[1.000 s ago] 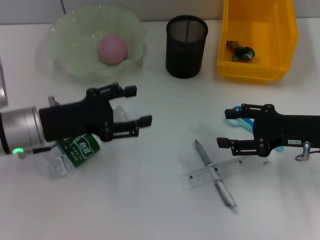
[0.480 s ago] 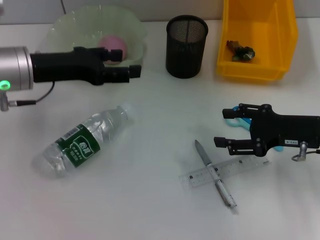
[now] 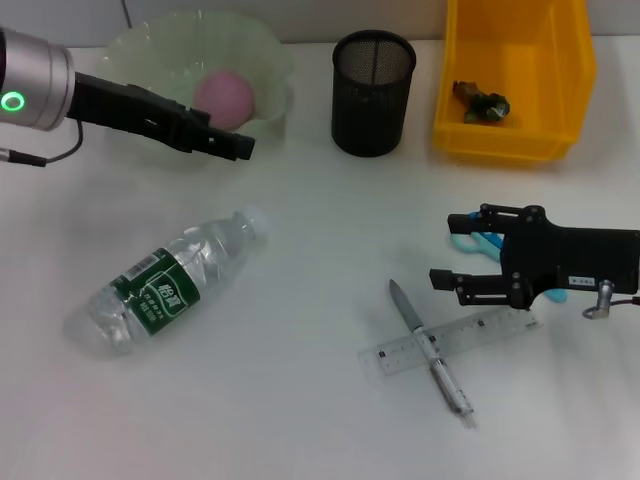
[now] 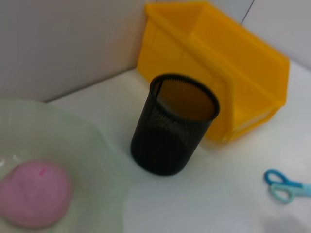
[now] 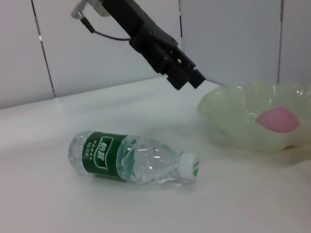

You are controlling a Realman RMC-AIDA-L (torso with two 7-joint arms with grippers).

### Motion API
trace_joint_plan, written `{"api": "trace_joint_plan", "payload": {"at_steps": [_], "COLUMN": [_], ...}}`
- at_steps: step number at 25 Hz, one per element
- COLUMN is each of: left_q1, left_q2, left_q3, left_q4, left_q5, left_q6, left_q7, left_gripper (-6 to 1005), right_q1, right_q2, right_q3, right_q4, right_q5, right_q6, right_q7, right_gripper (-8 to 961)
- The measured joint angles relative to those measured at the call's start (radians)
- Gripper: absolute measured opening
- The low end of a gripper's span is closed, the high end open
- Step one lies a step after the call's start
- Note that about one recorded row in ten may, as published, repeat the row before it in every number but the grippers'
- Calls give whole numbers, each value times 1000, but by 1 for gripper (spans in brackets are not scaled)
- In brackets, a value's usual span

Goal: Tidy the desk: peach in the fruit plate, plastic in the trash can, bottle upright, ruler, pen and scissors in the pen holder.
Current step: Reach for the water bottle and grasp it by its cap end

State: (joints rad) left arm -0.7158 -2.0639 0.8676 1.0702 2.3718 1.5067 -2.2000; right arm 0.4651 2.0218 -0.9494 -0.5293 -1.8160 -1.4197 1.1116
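Observation:
A clear bottle (image 3: 165, 285) with a green label lies on its side at the front left; the right wrist view shows the bottle (image 5: 131, 158) flat too. The pink peach (image 3: 225, 98) rests in the pale green fruit plate (image 3: 140, 60). My left gripper (image 3: 232, 145) hovers open at the plate's front rim, holding nothing. My right gripper (image 3: 445, 250) stands open over the light blue scissors (image 3: 470, 244). A pen (image 3: 430, 350) lies across a clear ruler (image 3: 470, 335) just in front of it. The black mesh pen holder (image 3: 372, 90) stands at the back centre.
A yellow bin (image 3: 515, 130) at the back right holds a crumpled piece of plastic (image 3: 480, 102). The left wrist view shows the pen holder (image 4: 175, 126), the bin (image 4: 218, 63) and the scissors (image 4: 284, 187) beyond the plate (image 4: 97, 160).
My left arm has moved away from the bottle and swung back toward the plate, leaving the bottle lying flat. The right gripper has barely moved.

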Motion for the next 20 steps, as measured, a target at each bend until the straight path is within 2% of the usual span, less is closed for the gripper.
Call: {"api": "trace_joint_plan", "payload": {"at_steps": [4, 8, 10, 16, 20], "left_q1": [-29, -38, -61, -100, -115], "left_q2": [-2, -2, -3, -7, -8], "left_q3": [80, 107, 154, 232, 253], "left_q4": [78, 93, 105, 95, 77], "left_q5": [90, 106, 130, 168, 172], "left_q6": [30, 39, 54, 52, 49], "left_q7": [-109, -133, -173, -233, -243], "left_gripper": [829, 829, 829, 829, 829], "right_q1": [0, 0, 1, 1, 1], "right_q2": [0, 0, 0, 0, 0], "right_q3": [0, 0, 0, 0, 0], "right_q4": [0, 0, 0, -1, -1], "right_q5": [0, 0, 0, 0, 0], "right_q6": [2, 2, 2, 2, 2], "right_q7": [1, 1, 1, 1, 1], "right_gripper": [781, 781, 781, 780, 780]}}
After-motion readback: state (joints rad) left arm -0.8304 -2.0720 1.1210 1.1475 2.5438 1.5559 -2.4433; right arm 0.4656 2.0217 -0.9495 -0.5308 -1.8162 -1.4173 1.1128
